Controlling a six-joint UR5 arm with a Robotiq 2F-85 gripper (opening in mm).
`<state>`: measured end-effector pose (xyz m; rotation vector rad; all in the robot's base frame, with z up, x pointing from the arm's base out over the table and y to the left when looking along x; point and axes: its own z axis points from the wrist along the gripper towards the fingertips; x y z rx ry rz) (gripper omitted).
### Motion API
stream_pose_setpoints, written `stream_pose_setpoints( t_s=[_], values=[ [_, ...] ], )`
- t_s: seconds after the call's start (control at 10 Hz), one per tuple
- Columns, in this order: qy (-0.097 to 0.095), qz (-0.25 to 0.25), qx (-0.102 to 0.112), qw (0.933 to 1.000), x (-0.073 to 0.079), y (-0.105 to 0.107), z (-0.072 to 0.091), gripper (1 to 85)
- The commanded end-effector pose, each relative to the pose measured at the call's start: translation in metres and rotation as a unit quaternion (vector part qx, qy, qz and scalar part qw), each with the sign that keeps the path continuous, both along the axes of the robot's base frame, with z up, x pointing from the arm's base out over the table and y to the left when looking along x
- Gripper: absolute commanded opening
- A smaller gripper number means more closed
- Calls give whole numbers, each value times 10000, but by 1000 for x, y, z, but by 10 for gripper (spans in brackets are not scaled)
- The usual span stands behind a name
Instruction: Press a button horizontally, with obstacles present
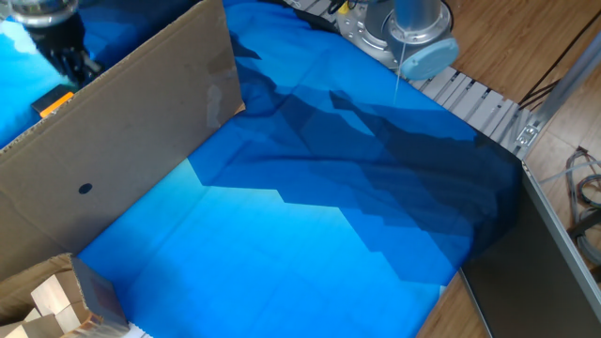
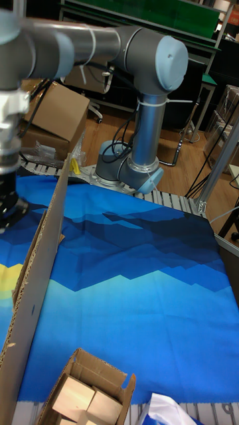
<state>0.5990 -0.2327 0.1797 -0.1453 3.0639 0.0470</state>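
Pale wooden blocks (image 1: 52, 299) sit nearest the fixed camera at 7 o'clock, in an open cardboard box (image 2: 83, 392). Blue patterned cloth (image 1: 310, 216) covers the bench (image 1: 488, 103) through the centre. Cardboard sheet (image 1: 113, 150) stands upright on edge, running from 8 o'clock up to 11 o'clock, one small dark hole (image 1: 84, 187) low on its near face. Behind the sheet at 10 o'clock, the button (image 1: 53, 102): only its dark top and an orange-yellow edge show above the sheet's top edge, the rest is hidden. Tool (image 1: 73, 66) is just above the button at 11 o'clock, dark and blurred; can't tell whether it touches the button. Finger spread: cannot tell, tips blurred in fixed view, cut off at the left edge in tall view. Arm base (image 2: 129, 169) stands at 12 o'clock in the tall view, beyond the cloth.
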Motion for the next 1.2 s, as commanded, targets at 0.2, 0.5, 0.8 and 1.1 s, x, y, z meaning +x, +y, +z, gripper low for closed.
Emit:
stream_pose_setpoints(
  t_s=[0.2, 0.5, 0.8, 1.1],
  values=[
    [76, 34, -161, 9998, -7, 0, 17, 10],
    [-352, 347, 117, 9987, 15, 13, 17, 10],
    [-647, 372, -36, 9972, 31, 6, 19, 10],
    [-625, 403, -24, 9972, 29, 7, 19, 10]
  ],
)
